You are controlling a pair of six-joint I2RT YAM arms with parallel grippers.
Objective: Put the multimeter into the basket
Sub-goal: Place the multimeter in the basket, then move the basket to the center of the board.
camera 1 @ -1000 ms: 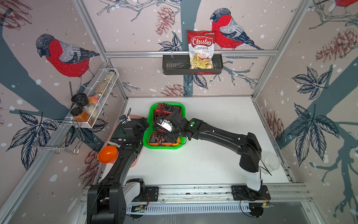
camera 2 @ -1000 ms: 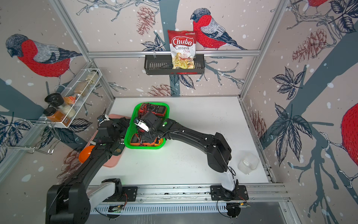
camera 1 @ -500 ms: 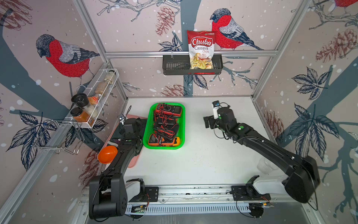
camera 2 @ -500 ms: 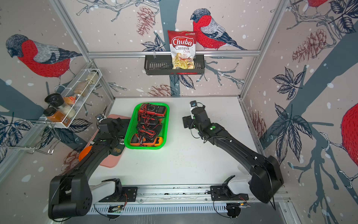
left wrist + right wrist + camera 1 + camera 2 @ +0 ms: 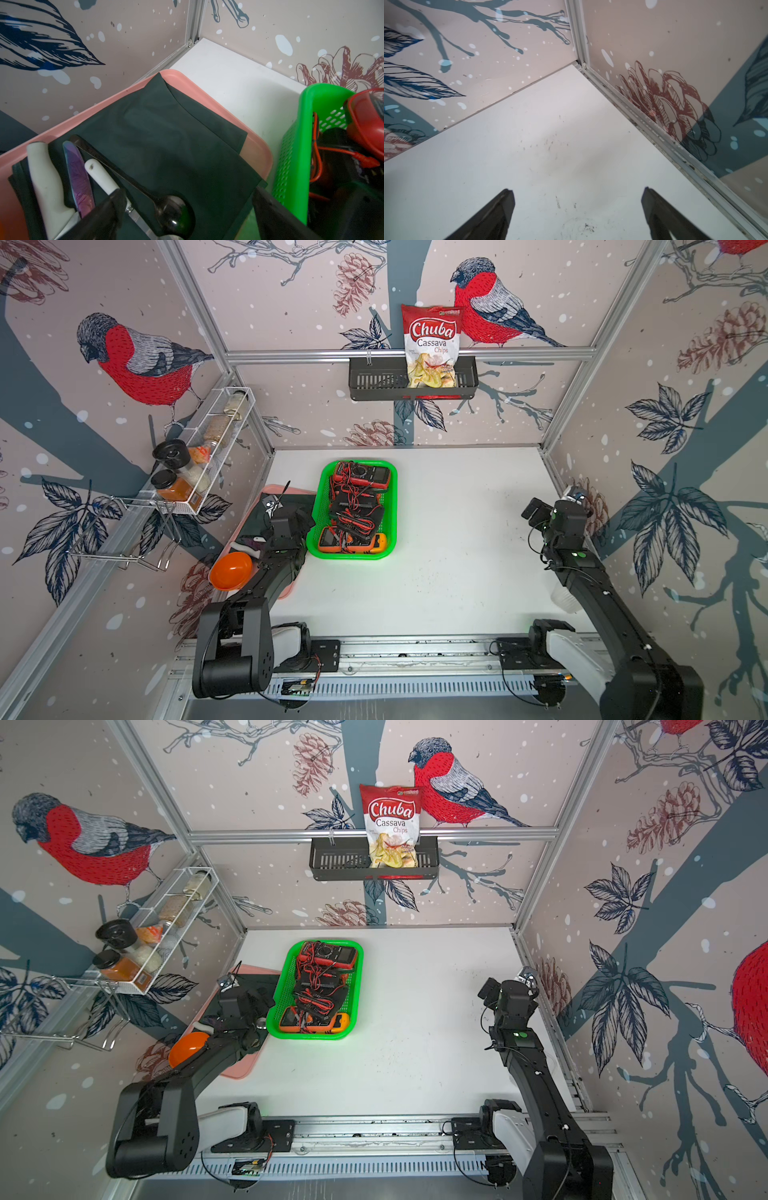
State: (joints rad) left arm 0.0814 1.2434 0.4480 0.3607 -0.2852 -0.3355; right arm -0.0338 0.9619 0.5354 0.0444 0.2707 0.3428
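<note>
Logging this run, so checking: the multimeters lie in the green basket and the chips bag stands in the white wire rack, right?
No: the chips bag stands in the black shelf basket on the back wall, as both top views show. The multimeters do lie in the green basket.

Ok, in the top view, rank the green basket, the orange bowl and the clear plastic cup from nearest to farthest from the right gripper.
From the right gripper:
1. clear plastic cup, at the table's right edge.
2. green basket, left of centre.
3. orange bowl, far left edge.
</note>
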